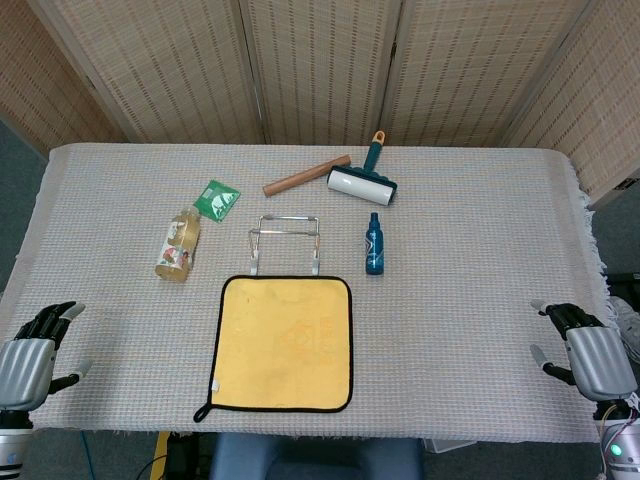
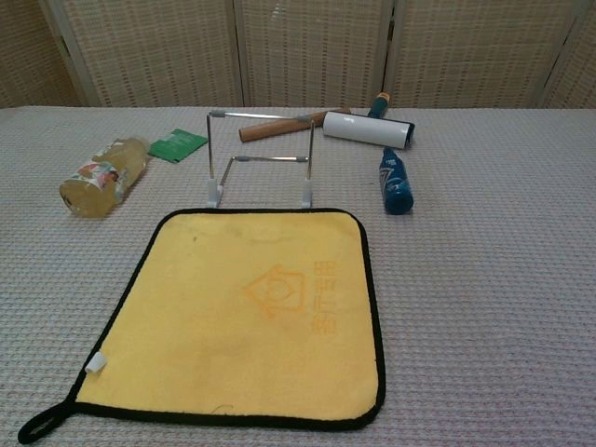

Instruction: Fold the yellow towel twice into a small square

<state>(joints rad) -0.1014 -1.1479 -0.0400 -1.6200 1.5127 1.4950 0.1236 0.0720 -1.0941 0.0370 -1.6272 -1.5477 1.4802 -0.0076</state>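
Spread flat at the bottom centre of the frame, the square yellow towel with black trim (image 2: 251,312) lies unfolded on the grey woven tabletop (image 1: 480,300). Both hands hover at the lower corners, left hand (image 1: 30,355) and right hand (image 1: 588,350), fingers apart and empty. Judging from this, a reach could knock the wire rack (image 2: 261,168) or blue spray bottle (image 2: 396,182) just beyond the towel's far edge.

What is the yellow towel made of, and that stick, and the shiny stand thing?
The yellow towel looks like soft, matte cloth with a black stitched edge, probably microfiber. The stick looks like wood: brown, smooth and dull. The stand seems to be thin metal wire, since it gleams silver.
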